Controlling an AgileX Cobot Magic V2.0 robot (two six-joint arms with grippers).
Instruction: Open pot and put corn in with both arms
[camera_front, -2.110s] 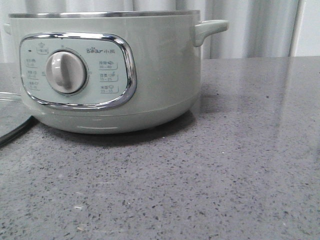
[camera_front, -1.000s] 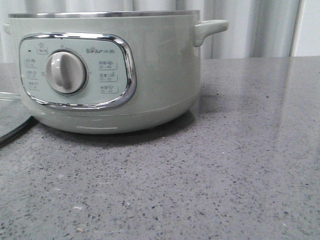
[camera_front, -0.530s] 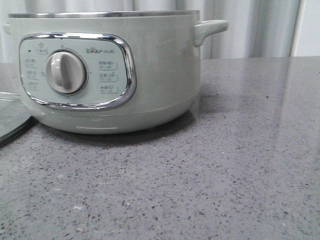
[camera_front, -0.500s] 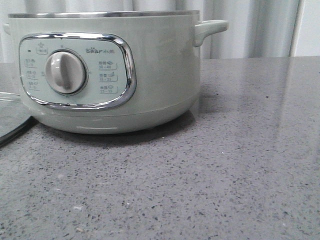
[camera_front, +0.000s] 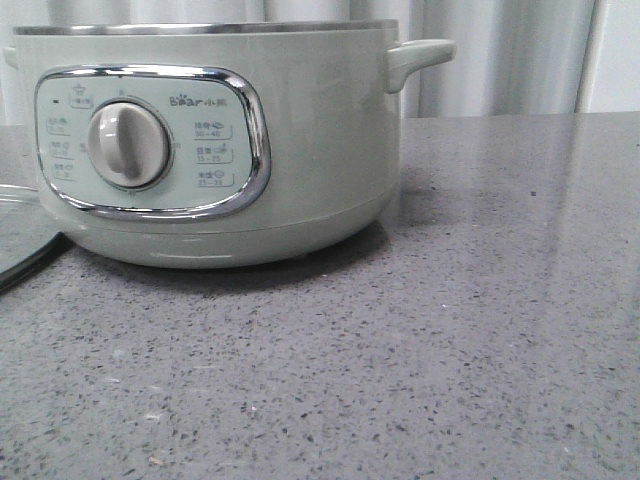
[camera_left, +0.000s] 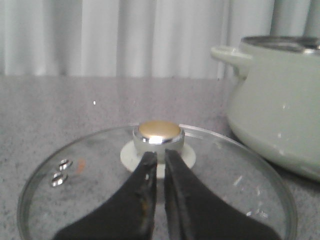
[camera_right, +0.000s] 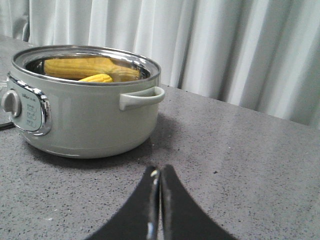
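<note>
The pot (camera_front: 320, 130) stands open at the left of the table, its dial panel facing me. In the right wrist view the corn (camera_right: 80, 67) lies inside the pot (camera_right: 95, 120), below the steel rim. A second bit of yellow in front of it is another piece of corn. The glass lid (camera_left: 240, 170) lies flat on the table beside the pot (camera_left: 280, 115). My left gripper (camera_left: 160, 156) is shut and empty, its tips just short of the lid's gold-topped knob (camera_left: 159, 132). My right gripper (camera_right: 159, 171) is shut and empty above the table, well clear of the pot.
The lid's rim (camera_front: 20, 235) shows at the far left in the front view. The speckled grey table (camera_front: 480, 330) stretches to the right of the pot. A pale curtain (camera_front: 500, 55) hangs behind. The pot's side handle (camera_front: 420, 55) sticks out to the right.
The pot sits very slightly further left in the front view. Nothing else differs.
</note>
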